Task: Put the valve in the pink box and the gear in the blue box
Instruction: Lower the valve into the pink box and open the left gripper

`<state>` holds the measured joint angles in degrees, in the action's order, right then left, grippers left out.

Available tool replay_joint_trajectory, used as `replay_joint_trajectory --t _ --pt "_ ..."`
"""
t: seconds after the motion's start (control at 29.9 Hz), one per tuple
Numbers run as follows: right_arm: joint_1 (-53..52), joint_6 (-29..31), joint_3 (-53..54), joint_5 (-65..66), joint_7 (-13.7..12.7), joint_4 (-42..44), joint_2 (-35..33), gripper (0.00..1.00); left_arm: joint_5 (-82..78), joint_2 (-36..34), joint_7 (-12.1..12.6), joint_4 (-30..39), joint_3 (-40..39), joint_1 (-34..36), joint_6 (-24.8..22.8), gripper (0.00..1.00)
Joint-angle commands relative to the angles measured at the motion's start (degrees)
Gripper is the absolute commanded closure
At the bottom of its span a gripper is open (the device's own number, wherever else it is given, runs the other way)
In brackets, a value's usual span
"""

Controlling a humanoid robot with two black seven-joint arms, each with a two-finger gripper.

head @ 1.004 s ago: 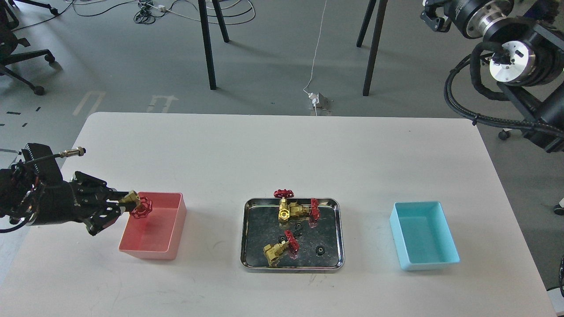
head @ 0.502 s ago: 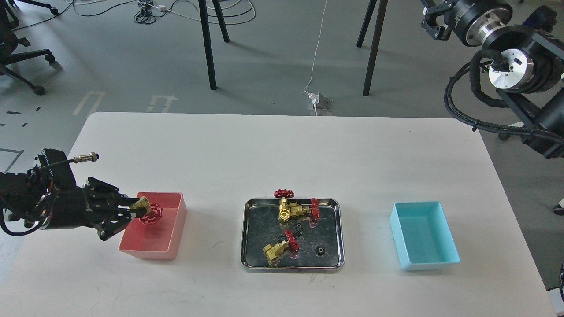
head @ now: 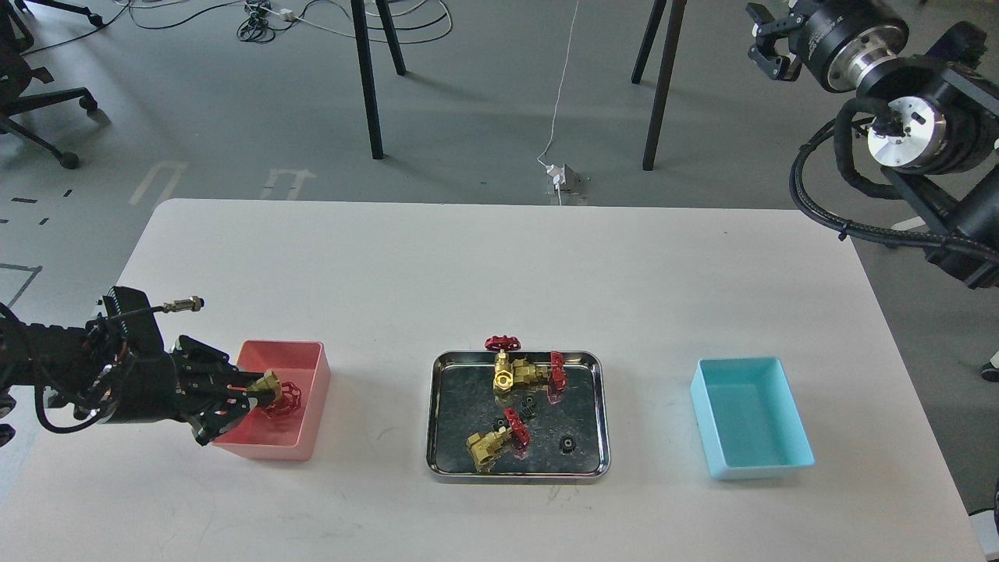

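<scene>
My left gripper (head: 261, 390) is shut on a valve (head: 279, 396), brass with a red handwheel, and holds it low inside the pink box (head: 308, 355) at the left. The steel tray (head: 439, 414) in the middle holds three more valves: one upright at the back (head: 503, 363), one beside it (head: 544, 372), one lying at the front (head: 493, 442). At least three tiny black gears lie in the tray, one near its middle (head: 529, 405), one by the front valve's handwheel, one at the front right (head: 567, 444). The blue box (head: 751, 416) stands empty at the right. My right gripper (head: 763, 43) is raised at the top right, off the table.
The white table's far edge (head: 499, 204) runs across the middle of the view. Black stand legs (head: 367, 78) and cables are on the floor beyond. My right arm's thick joints and hoses (head: 913, 125) hang over the table's right corner.
My left gripper has moved right and down with the valve, from the pink box's left rim to low inside the box. The right arm shifted slightly.
</scene>
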<state>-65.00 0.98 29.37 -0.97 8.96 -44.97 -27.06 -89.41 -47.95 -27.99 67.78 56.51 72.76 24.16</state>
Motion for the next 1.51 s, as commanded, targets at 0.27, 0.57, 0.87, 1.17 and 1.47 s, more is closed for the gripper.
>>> replay_joint_trajectory --t 0.27,0.57,0.87,1.17,1.47 --pt "1.45 -0.01 0.17 -0.09 0.01 -0.38 -0.89 0.0 -0.33 0.05 -0.01 -0.9 -3.51 -2.97 0.01 0.68" --pt "1.45 -0.01 0.17 -0.09 0.01 -0.47 -0.89 0.0 -0.24 0.31 -0.01 -0.81 -5.44 -3.15 0.01 0.46" --pt "1.19 -0.01 0.25 -0.09 -0.08 -0.65 -0.89 0.0 -0.24 0.22 -0.01 -0.64 -5.71 -3.06 0.01 0.35" --pt "1.45 -0.01 0.25 -0.09 -0.08 -0.56 -0.98 0.0 -0.33 0.4 -0.01 -0.55 -5.71 -3.06 0.09 0.5" --pt "1.72 -0.01 0.17 -0.09 -0.08 -0.56 -1.33 0.0 -0.5 0.4 -0.01 -0.64 -5.71 -2.8 0.27 0.99"
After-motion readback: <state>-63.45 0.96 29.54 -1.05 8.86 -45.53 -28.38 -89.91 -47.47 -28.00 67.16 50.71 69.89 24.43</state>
